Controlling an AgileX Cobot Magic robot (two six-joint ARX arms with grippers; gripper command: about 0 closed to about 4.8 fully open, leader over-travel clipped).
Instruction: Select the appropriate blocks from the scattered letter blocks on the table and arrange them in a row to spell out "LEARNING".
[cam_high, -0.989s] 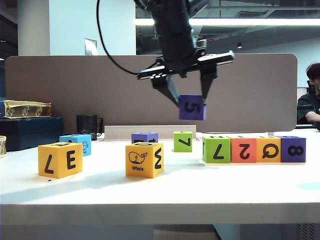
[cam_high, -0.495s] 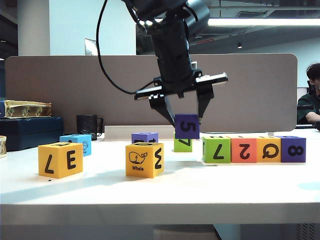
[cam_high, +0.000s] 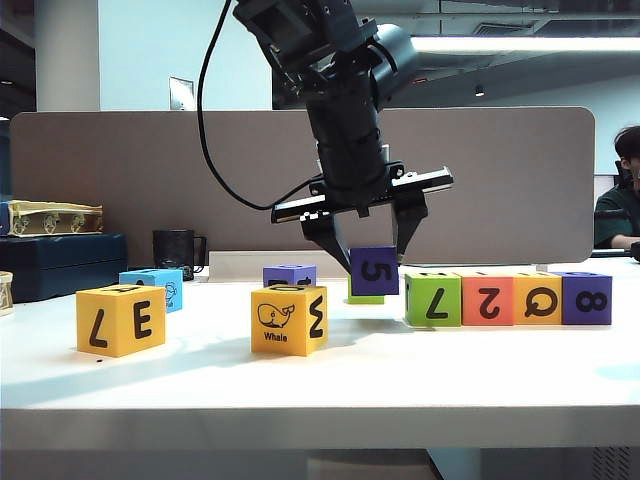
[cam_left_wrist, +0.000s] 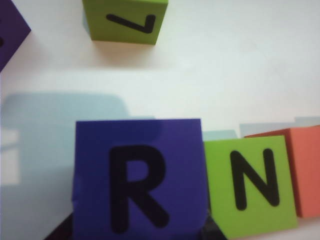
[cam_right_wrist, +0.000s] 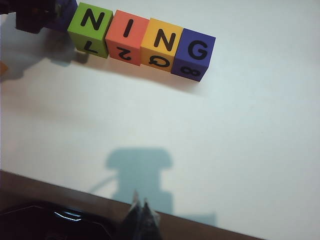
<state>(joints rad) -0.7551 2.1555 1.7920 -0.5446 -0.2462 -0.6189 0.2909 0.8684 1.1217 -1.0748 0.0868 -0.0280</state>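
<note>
With my left pincer (cam_high: 374, 243) pinching the purple R block (cam_high: 374, 270) just beside the NING row (cam_high: 507, 298), I must seat it flush; right pincer (cam_right_wrist: 139, 210) idles pressed together.

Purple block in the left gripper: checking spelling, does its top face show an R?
Yes, the purple block shows a bold black R beside the green N block.

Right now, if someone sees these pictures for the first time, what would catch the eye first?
The left gripper, its fingers closed on the purple block showing "5", held above the white table beside the row. Next, the row at the right spelling "NING". The right gripper hangs shut over bare table near that row.
</note>
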